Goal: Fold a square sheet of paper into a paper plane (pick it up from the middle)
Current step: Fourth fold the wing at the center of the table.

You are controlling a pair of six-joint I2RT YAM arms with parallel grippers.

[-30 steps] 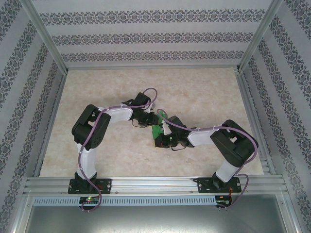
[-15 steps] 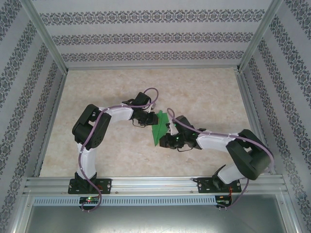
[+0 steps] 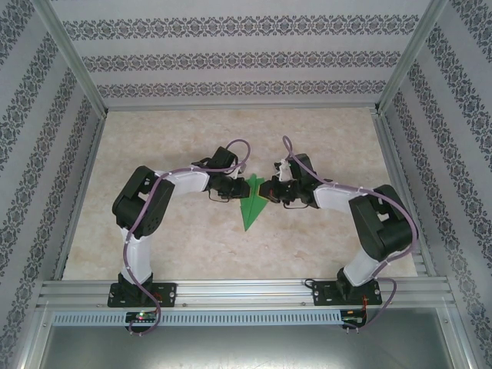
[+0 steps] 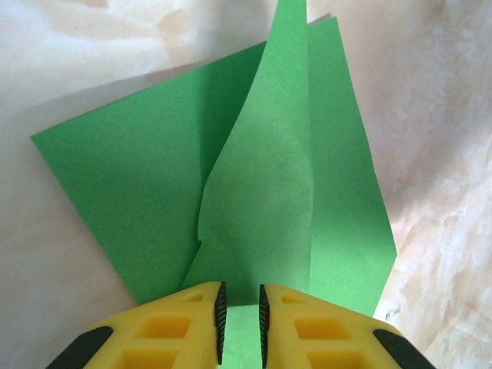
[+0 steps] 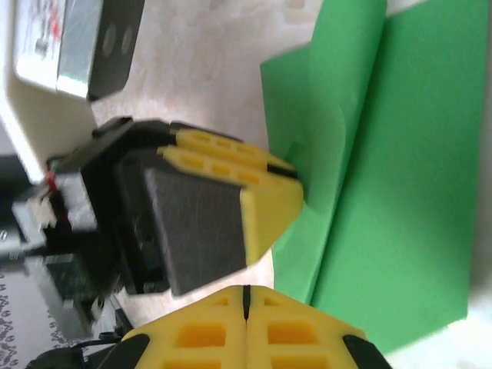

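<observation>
Paper plane in the making: the green sheet (image 3: pixel 249 206) lies mid-table between the two grippers, already narrowed to a dart whose point faces the arm bases. Seen from the left wrist, its upper flap bulges and curls instead of lying flat, so the crease looks unfinished. The left gripper (image 4: pixel 240 296) has its fingers drawn almost together on the sheet's left edge, with a strip of green showing between them. This is probably an anchor to stop the thin paper sliding. The right gripper (image 5: pixel 246 296) sits at the sheet's opposite edge, its fingers pressed fully together with nothing between them. A closed tip like this suits pushing or smoothing a fold rather than picking anything up, though I cannot tell whether it touches the paper. Underneath is a pale marbled table (image 3: pixel 323 146), smooth enough for paper to slip on. Patterned striped walls (image 3: pixel 246 58) stand on three sides, with an aluminium frame (image 3: pixel 231 292) along the near edge.
</observation>
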